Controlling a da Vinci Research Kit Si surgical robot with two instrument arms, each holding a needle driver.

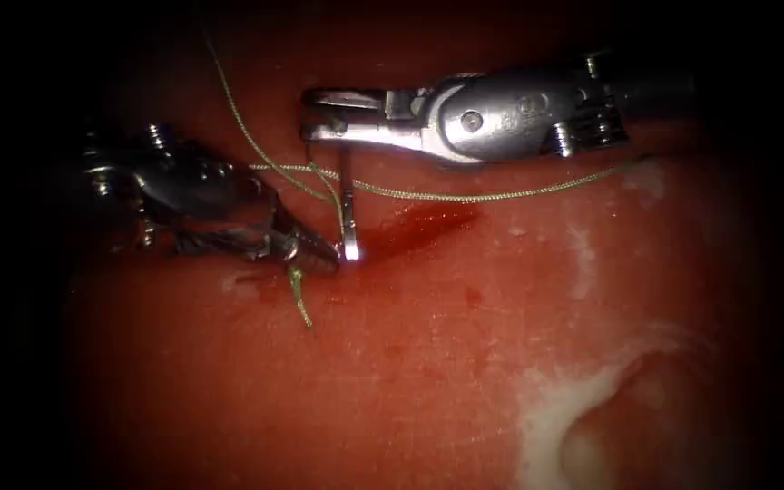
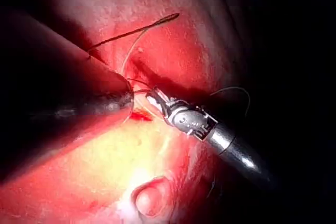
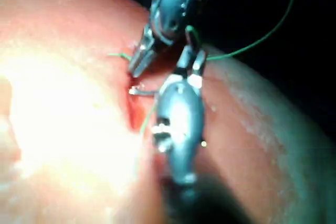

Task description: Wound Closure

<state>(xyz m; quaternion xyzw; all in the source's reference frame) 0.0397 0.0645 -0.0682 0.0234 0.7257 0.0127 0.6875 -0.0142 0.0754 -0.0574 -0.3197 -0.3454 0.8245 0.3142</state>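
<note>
The right claw (image 1: 319, 113), reaching in from the upper right of the endoscope frame, is clamped on the needle (image 1: 347, 213) near its upper end. The needle's long axis runs almost straight down from that claw to the tissue (image 1: 465, 363), its lower tip meeting the surface at the cut (image 1: 428, 222), just beside the left claw (image 1: 324, 259). The left claw, closed at the tissue left of the cut, is the nearer one to that tip; whether it grips anything I cannot tell. Thread (image 1: 465, 195) trails right beneath the right tool, and a short cut end (image 1: 299, 295) lies below the left claw.
</note>
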